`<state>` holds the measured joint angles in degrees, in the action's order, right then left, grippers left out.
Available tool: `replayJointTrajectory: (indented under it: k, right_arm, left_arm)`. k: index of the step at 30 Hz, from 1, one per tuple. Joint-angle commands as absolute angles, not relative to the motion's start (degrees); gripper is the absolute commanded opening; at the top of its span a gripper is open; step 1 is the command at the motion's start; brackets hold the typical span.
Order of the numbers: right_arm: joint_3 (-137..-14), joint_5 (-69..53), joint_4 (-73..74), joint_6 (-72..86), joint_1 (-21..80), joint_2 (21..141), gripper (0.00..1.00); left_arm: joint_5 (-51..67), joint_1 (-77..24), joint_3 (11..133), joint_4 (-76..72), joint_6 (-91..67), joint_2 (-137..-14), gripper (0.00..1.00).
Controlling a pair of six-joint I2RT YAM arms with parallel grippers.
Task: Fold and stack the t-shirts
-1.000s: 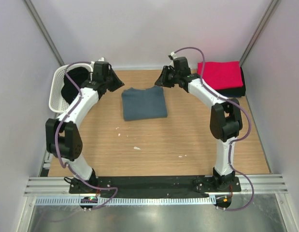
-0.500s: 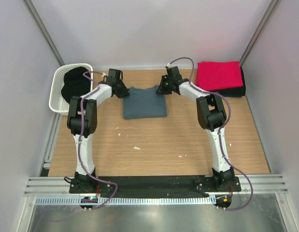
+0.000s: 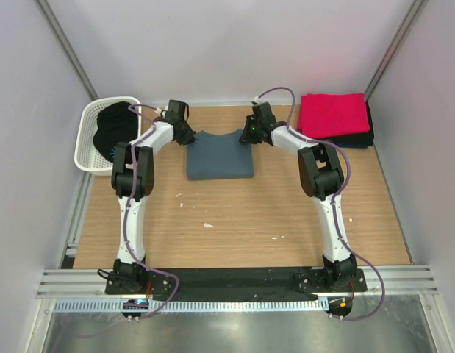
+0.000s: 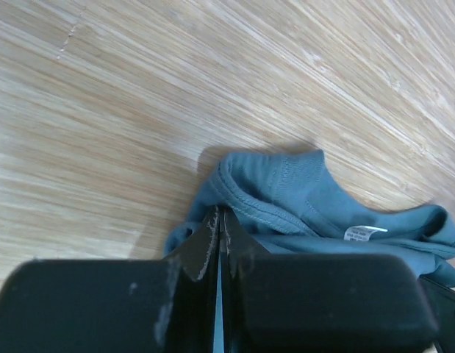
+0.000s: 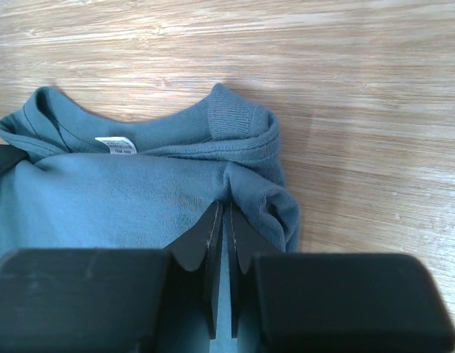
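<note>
The slate blue-grey t-shirt (image 3: 220, 156) lies folded in a rectangle on the wooden table, collar at the far edge. My left gripper (image 3: 189, 137) is at its far left corner, jaws shut on the cloth edge by the collar (image 4: 221, 217). My right gripper (image 3: 246, 135) is at its far right corner, jaws shut on a fold of the shirt (image 5: 223, 207). The collar and white label show in the right wrist view (image 5: 115, 144). A folded red t-shirt (image 3: 332, 112) lies on a folded black one (image 3: 359, 138) at the far right.
A white perforated basket (image 3: 85, 151) at the far left holds dark cloth (image 3: 113, 126). Small white specks (image 3: 208, 225) lie on the table (image 3: 234, 220) nearer the arm bases. Grey walls close in the sides and back.
Both arms have come down and inward from raised positions beside the shirt. Their grippers now sit on the shirt's two far corners, closed on the cloth.
</note>
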<state>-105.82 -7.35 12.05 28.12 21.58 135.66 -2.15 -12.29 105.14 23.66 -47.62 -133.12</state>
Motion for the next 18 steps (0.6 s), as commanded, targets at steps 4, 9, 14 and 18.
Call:
replayJointTrajectory:
  k: [4, 9, 14, 18]
  right_arm:
    - [-108.35, -4.39, 13.96, 24.09, 21.53, 131.05, 0.18]
    - [-113.81, -6.32, 19.94, 22.06, 21.53, 128.06, 0.32]
    - [-118.21, -7.21, 28.73, 21.36, 21.53, 122.89, 0.73]
    - [-113.14, -6.07, 30.85, 22.41, 21.53, 119.45, 0.91]
  left_arm:
    - [-5.19, -12.30, 110.12, 31.19, -44.48, -134.38, 0.00]
    - [-1.15, -12.22, 113.28, 31.46, -39.65, -129.74, 0.13]
    - [1.41, -12.22, 116.19, 32.17, -35.43, -121.48, 0.76]
    - [1.49, -12.22, 112.79, 34.36, -34.54, -110.78, 0.92]
